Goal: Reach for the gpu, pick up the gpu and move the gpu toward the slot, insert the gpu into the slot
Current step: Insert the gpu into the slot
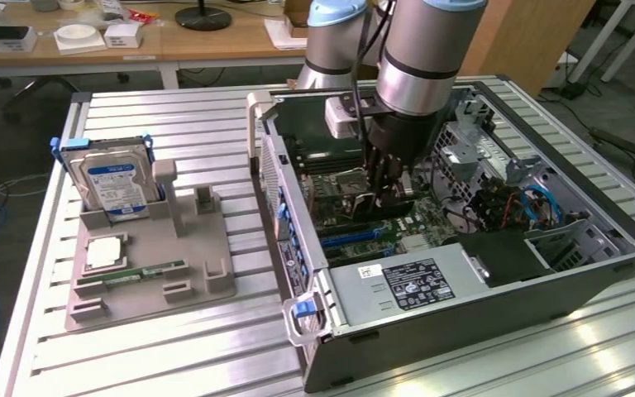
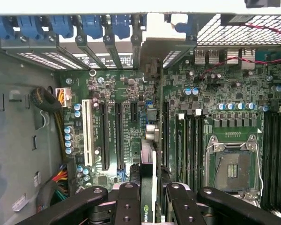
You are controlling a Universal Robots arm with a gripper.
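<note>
The gpu [image 2: 150,161] stands on edge over the motherboard [image 2: 215,93], seen as a thin dark strip between my fingers [image 2: 129,199]. Its silver end bracket [image 2: 152,51] reaches the row of rear slot covers. My gripper [image 2: 152,204] is shut on the card's near end. Long black slots [image 2: 118,136] run parallel on either side of it; the slot directly under the card is hidden, so I cannot tell whether the card is seated. In the exterior view my gripper [image 1: 389,188] hangs straight down inside the open computer case [image 1: 615,240], low over the board.
On the exterior view's left, a grey holder [image 1: 191,240] carries a blue-labelled hard drive [image 1: 119,186], a processor chip [image 1: 108,252] and a green memory stick [image 1: 146,271]. Inside the case are the power supply [image 1: 406,285], a cable bundle [image 1: 505,207], the empty processor socket [image 2: 232,164] and blue latches [image 2: 61,26].
</note>
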